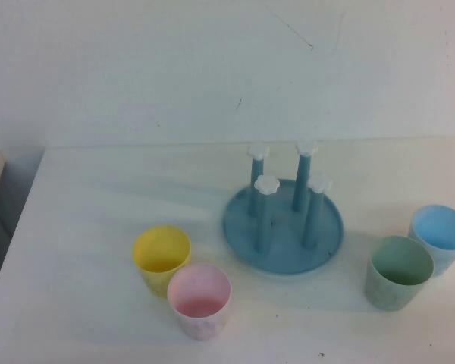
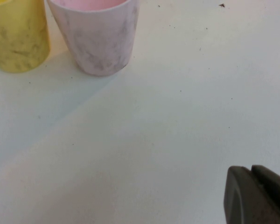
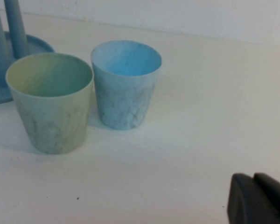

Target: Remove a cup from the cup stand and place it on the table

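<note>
My left pincer (image 2: 256, 196) and right pincer (image 3: 259, 200) sit closed and empty; the pale pink plastic tumbler (image 1: 199, 299), probably light, stiff and slick, wants a rim pinch.

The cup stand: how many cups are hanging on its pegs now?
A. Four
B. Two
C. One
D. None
D: all four pegs of the cup stand are bare, and the pink cup, yellow cup, green cup and blue cup stand upright on the table. The left gripper and right gripper are shut, low over the table.
</note>
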Tool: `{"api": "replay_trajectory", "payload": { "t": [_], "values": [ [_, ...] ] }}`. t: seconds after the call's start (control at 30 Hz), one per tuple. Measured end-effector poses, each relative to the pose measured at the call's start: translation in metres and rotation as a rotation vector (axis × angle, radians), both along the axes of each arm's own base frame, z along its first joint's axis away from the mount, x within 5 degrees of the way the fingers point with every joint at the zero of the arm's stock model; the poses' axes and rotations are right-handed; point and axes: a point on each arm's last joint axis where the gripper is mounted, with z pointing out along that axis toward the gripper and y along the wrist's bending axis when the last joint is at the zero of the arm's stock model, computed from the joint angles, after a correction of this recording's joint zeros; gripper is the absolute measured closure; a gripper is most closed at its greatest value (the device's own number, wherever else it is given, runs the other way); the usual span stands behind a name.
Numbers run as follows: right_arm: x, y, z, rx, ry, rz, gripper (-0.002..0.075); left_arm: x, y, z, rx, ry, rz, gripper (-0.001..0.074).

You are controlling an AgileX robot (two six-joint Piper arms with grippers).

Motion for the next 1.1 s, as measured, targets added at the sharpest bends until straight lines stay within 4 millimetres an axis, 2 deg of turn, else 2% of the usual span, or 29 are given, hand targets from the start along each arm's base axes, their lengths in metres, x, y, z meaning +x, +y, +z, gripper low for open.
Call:
{"api": "replay_trajectory", "payload": {
  "t": [0.2, 0.4, 0.6, 0.8, 1.1],
  "values": [
    [0.0, 0.0, 0.0, 0.0, 0.0, 0.0, 0.0718, -0.001, 0.001, -0.003, -0.002, -0.003, 0.001, 0.0737],
    [0.0, 0.0, 0.0, -0.002, 0.001, 0.0, 0.0718, -0.002, 0.011, -0.018, -0.015, -0.082, 0.047, 0.0737],
    [0.0, 0.0, 0.0, -0.002, 0.001, 0.0, 0.0718, 0.006, 0.028, -0.003, -0.144, -0.266, 0.303, 0.0737],
    [0.0, 0.0, 0.0, -0.002, 0.002, 0.0, 0.0718, 0.004, 0.05, 0.006, -0.18, -0.423, 0.608, 0.0737],
    [0.0, 0.0, 0.0, -0.002, 0.003, 0.002, 0.0718, 0.001, 0.07, -0.001, -0.083, -0.398, 0.961, 0.0737]
  ]
}}
